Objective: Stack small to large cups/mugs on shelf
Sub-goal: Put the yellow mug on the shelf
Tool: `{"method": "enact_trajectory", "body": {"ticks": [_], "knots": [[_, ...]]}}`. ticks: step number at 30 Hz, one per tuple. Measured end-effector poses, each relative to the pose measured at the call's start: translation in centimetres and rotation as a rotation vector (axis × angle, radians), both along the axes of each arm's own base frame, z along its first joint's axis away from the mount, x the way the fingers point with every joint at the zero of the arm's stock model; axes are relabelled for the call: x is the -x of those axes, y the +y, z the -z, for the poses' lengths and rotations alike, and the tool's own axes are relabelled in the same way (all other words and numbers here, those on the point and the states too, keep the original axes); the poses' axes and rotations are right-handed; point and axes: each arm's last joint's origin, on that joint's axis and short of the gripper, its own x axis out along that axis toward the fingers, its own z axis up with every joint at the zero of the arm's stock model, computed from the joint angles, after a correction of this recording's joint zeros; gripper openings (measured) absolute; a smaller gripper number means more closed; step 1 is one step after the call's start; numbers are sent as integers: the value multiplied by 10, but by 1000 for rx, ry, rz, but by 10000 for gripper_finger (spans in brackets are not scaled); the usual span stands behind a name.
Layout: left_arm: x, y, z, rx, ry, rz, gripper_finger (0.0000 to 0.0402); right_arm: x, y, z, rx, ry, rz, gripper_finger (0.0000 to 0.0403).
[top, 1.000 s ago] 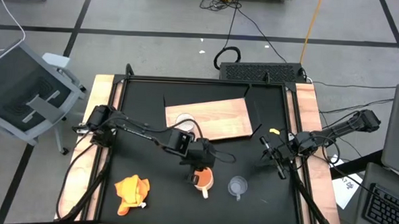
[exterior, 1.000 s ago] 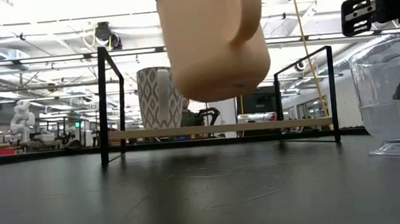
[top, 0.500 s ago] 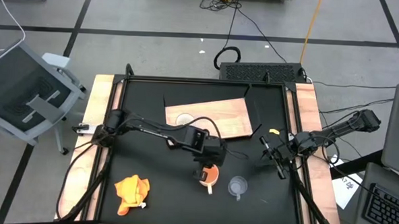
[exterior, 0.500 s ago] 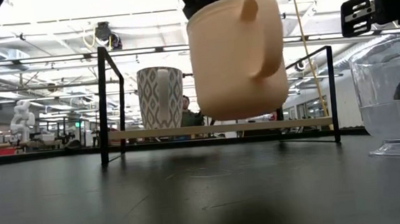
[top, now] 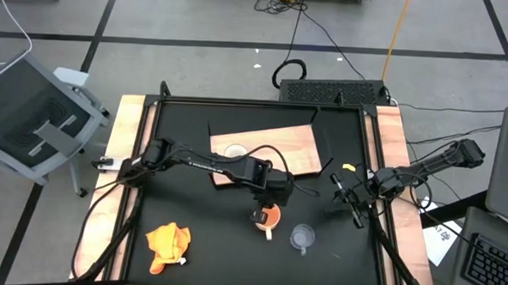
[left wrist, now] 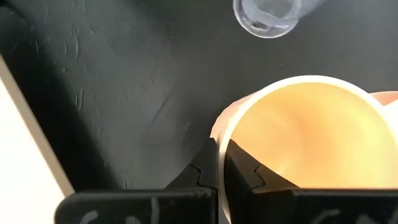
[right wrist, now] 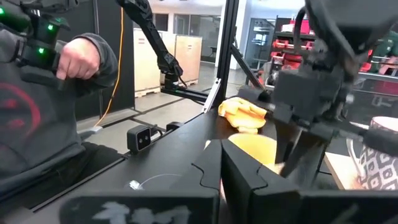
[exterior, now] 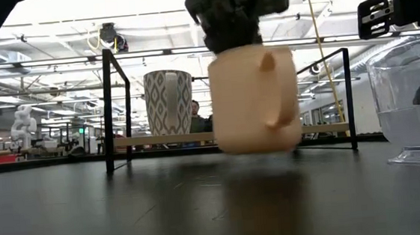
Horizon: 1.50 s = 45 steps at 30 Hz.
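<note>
Above black tabletop | left claw (top: 266, 213) pinching yellow-orange cup (top: 269, 219) rim | cup upright, handled

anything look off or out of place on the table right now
Two things. The wooden shelf lies skewed, not square with the table edges. An orange cloth sits crumpled near the front left corner, apart from the cups. Otherwise nothing spilled or tipped: the left gripper holds the yellow cup upright by its rim.
</note>
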Motion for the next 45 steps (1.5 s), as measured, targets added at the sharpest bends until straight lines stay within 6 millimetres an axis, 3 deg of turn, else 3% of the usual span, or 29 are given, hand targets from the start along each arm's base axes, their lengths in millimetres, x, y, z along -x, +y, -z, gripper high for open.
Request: {"method": "enact_trajectory", "body": {"ticks": [37, 45], "knots": [[-4, 2, 13, -2, -20, -20, 5, 0, 0, 1, 0, 6, 1, 0], [-4, 2, 13, 0, -22, -25, 31, 0, 0, 1, -1, 6, 1, 0]]}}
